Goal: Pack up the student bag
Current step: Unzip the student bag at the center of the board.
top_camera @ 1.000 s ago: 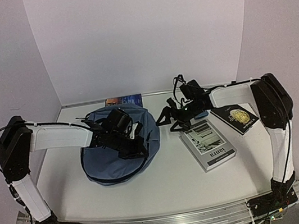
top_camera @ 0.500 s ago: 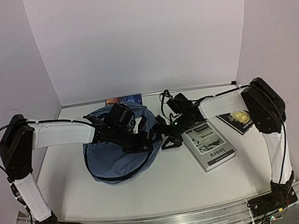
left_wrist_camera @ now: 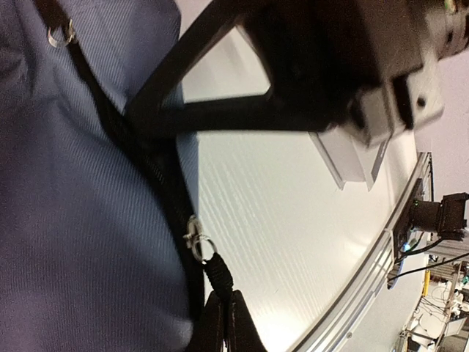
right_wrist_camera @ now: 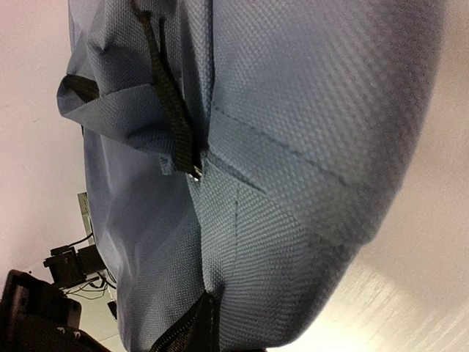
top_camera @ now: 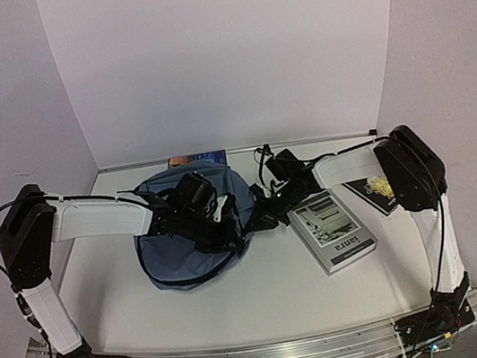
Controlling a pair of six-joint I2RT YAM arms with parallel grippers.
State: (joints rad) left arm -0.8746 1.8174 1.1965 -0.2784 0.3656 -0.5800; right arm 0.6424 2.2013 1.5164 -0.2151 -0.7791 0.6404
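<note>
The student bag sits on the table's left half.
The left tool grips its zip pull cord; the right tool is clenched at its right side.

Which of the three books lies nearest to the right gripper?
The grey-white book, beside the right gripper; the dark gold-emblem book and the blue book behind the student bag lie farther.

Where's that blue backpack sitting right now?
In the top view, the student bag lies left of centre on the table, with a grey-and-white book to its right and a blue book behind it.
</note>
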